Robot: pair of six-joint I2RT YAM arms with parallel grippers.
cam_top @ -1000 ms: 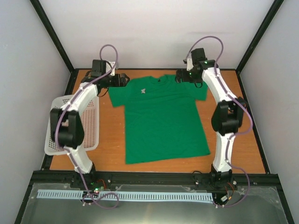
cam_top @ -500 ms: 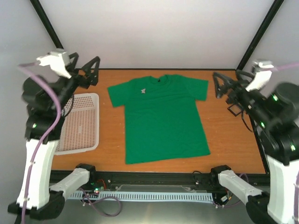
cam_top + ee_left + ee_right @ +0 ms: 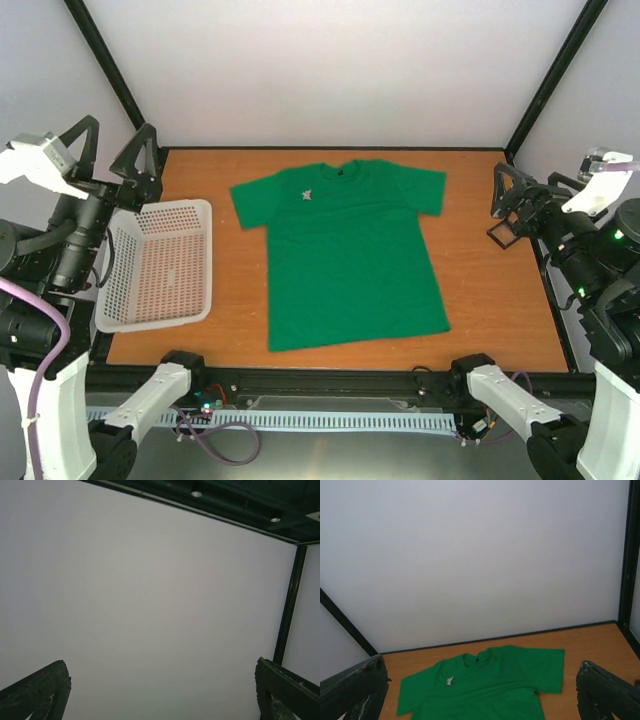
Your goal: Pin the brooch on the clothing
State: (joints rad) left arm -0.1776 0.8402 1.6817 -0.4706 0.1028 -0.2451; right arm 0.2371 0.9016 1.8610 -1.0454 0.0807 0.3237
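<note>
At mid-table, flat and spread: shirt, collar toward the far wall, hem toward the near edge, long axis near-to-far. On its chest, just below the collar and left of the midline: brooch, tiny, silvery, touching the fabric. Own long axis too small to read. Clasped through the cloth or merely lying there: cannot tell. Judged done, or nearly, if fastened.

Up at the left edge, above the far end of the basket: left gripper, spread wide, holding nothing, aimed up and away. Over at the right edge, just above the black box: right gripper, likewise wide and empty, facing in across the table.

From the left gripper, brooch to the right and well below. From the right one, to the left, across the whole chest. Well apart from both. On the left arm's half of the shirt, so probably the easier reach from that side for any pressing or checking.

From the right wrist: shirt and brooch both plain between wide-set fingers, back wall behind. From the left wrist: only wall, frame bars and fingers at the bottom corners. No shirt, no table.
</note>
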